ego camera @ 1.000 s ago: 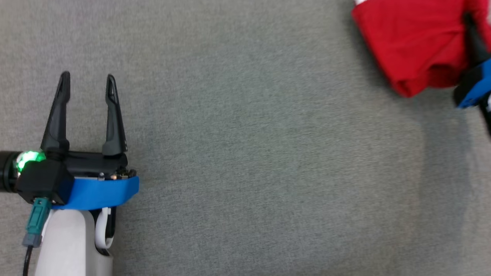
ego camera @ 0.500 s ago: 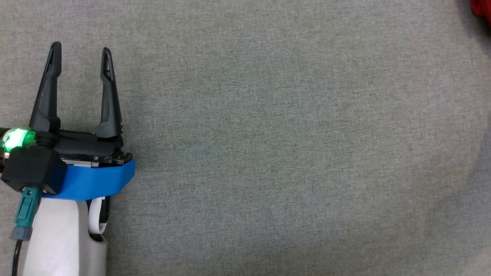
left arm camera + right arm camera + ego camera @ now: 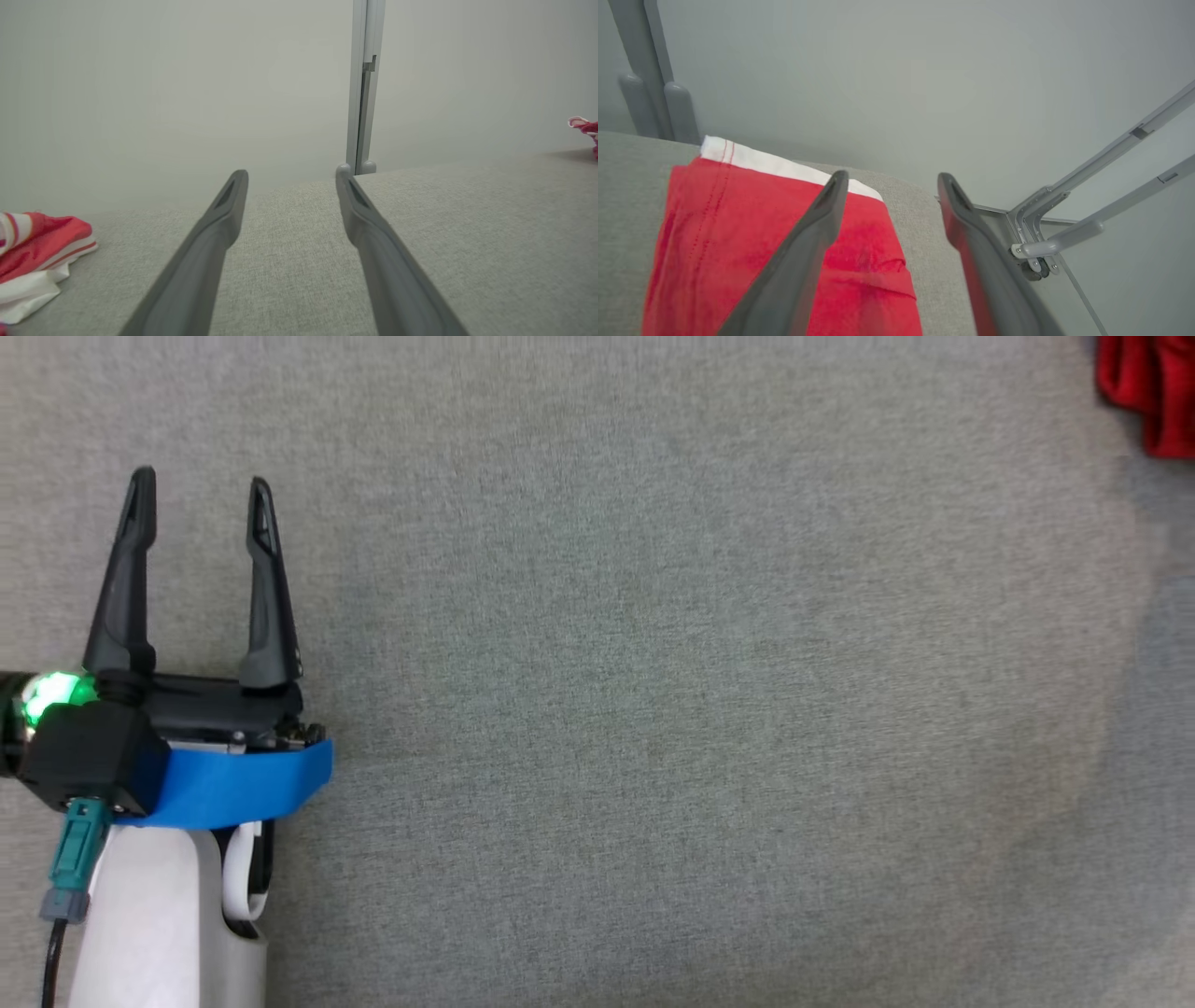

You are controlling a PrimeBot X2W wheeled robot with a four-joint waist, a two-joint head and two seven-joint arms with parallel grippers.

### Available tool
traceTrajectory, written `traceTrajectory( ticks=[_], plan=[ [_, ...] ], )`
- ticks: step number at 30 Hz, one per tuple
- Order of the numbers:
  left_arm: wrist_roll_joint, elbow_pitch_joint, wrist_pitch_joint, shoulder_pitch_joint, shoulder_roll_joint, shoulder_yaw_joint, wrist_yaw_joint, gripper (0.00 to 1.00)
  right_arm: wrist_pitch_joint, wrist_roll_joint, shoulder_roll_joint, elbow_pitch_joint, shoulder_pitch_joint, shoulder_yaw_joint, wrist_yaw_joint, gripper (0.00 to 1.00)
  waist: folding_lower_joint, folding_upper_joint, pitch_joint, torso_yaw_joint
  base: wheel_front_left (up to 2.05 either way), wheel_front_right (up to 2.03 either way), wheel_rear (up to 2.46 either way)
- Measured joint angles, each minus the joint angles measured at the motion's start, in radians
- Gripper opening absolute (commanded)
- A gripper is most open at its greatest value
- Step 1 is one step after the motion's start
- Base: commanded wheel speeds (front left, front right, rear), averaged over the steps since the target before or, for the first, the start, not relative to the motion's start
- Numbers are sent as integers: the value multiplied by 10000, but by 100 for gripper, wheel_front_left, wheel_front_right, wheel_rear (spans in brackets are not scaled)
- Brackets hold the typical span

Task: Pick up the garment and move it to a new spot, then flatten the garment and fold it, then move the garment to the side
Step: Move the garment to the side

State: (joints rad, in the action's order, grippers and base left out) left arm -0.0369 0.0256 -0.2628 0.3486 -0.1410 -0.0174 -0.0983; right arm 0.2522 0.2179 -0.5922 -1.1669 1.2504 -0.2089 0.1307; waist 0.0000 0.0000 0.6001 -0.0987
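Note:
The garment (image 3: 752, 261) is red with a white hem and lies folded on the grey padded table (image 3: 626, 186), close to its far right corner. A strip of the garment (image 3: 1146, 392) sits in the top right corner of the head view. My right gripper (image 3: 893, 176) hovers open above the garment's right part, with nothing between its fingers. My left gripper (image 3: 201, 481) is open and empty over bare table (image 3: 653, 709) at the left, far from the garment. Seen from the left wrist, the left gripper (image 3: 292, 172) points along the table toward the wall.
A red and white striped cloth (image 3: 37, 247) lies at the left of the left wrist view, and a scrap of pink cloth (image 3: 584, 126) at its right edge. A grey post (image 3: 364, 84) stands behind the table. Beyond the right corner is a metal frame with a caster (image 3: 1041, 256).
In the head view the garment slid from the upper right to the top right corner, and the blue-taped right wrist beside it went out of view. The left gripper stayed open and barely shifted.

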Motion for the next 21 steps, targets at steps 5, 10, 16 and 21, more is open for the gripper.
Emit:
traceTrajectory(
  ticks=[5, 10, 16, 21],
  plan=[
    [-153, -311, -2, -489, 159, 140, 54, 100, 92, 8, 784, 1532, -566, 221, 2, 100, 0, 0, -818, -23, 0, 0, 0],
    [-290, -780, -2, -1189, 309, 336, 121, 100, 102, -186, 1747, 3480, -2173, 211, 0, 100, -2, 0, -1782, -19, 0, 0, 0],
    [-410, -1331, 0, -2076, 512, 449, 184, 100, 104, -328, 2794, 4849, -4176, 52, 0, 100, -3, 1, -2992, 51, 0, 0, 0],
    [-430, -1588, 0, -2548, 604, 545, 182, 100, 104, -21, 3229, 5620, -5679, -81, 0, 100, -3, 0, -3876, 169, 0, 0, 0]
  ],
)
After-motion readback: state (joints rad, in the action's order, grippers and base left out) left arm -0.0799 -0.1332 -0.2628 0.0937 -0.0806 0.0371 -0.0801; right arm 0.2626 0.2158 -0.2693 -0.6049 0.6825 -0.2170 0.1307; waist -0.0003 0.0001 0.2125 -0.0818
